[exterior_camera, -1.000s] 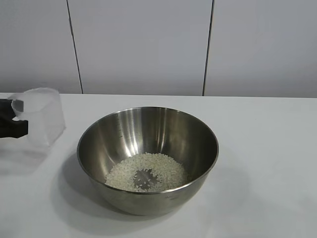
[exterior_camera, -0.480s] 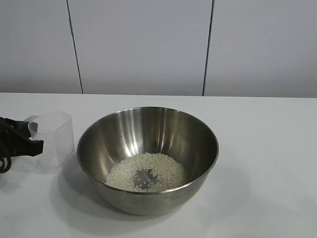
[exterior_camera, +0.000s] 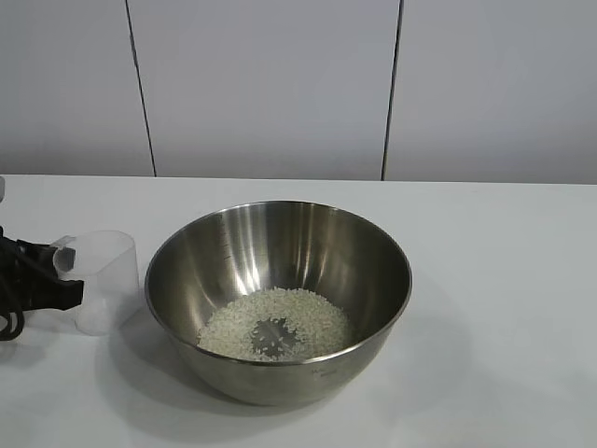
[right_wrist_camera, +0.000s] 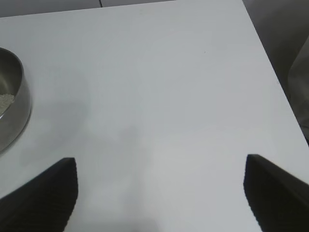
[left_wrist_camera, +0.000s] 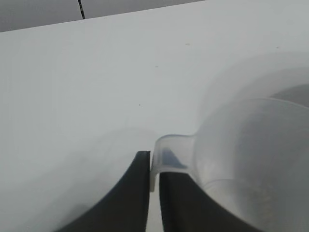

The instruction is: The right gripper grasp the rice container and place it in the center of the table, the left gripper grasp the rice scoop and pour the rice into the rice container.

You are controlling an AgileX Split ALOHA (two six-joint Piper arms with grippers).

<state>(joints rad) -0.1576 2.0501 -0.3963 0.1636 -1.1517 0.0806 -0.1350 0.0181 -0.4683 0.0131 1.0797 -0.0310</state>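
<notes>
Black tapered left claw [left_wrist_camera: 153,193], seemingly trailing black cables.

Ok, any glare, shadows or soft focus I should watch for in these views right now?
Exterior view: the rice container shows bright streaks on its inner wall and casts a soft shadow on the table. Left wrist view: the rice scoop looks hazy beside the left gripper. Right wrist view: faint shadow patches on the tabletop.

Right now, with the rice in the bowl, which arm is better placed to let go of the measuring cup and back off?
Left. The left gripper has its jaws around the measuring cup's tab, the cup standing on the table beside the steel bowl. The right gripper hangs open over bare table, away from it.
</notes>
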